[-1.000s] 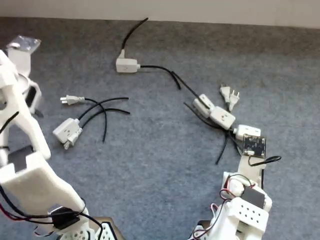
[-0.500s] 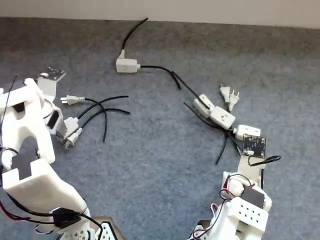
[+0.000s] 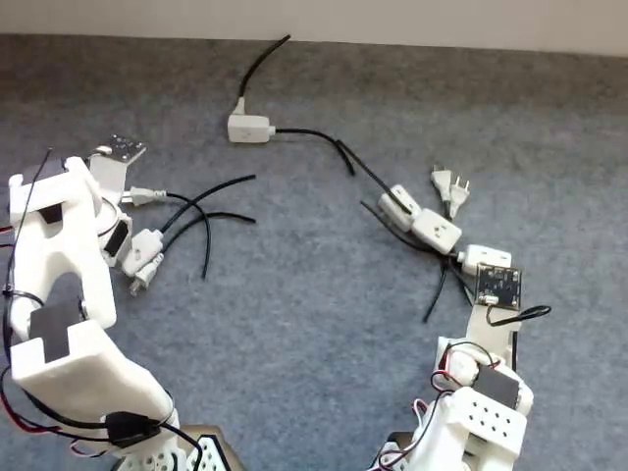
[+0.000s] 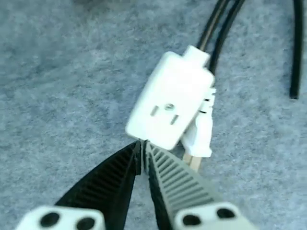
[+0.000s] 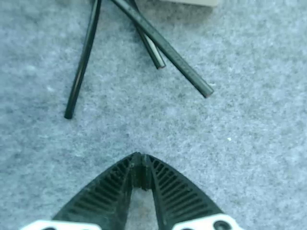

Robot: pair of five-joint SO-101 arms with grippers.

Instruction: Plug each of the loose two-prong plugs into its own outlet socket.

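Grey felt-like table cover [image 3: 324,324] under everything. White left arm [image 3: 59,265] is at the left side of the high view and white right arm [image 3: 481,392] at lower right, well apart.

Left gripper [image 4: 142,149]: black ribbed jaws pressed together, nothing pinched. Its tips touch the near edge of a white rectangular outlet socket block [image 4: 170,105], slots facing up.

Right gripper [image 5: 141,170]: jaws pressed together too, empty, over bare cover. It is near cut black cable ends [image 5: 165,48].

Other sockets:
- Second white socket block [image 3: 248,128] is at top centre, on a black cable.
- Ahead of the right arm are three socket blocks in a diagonal row, the upper two side by side and touching, the lowest a little apart.

Plugs, all unplugged:
- White two-prong plug with brass prongs [image 4: 199,136] lies right against the block at the left gripper. It looks partly tucked under it, but I can't tell for sure.
- Second white two-prong plug [image 3: 137,196] is loose just beside the left arm's wrist.
- Third white two-prong plug [image 3: 449,183] is just beside the upper two socket blocks.
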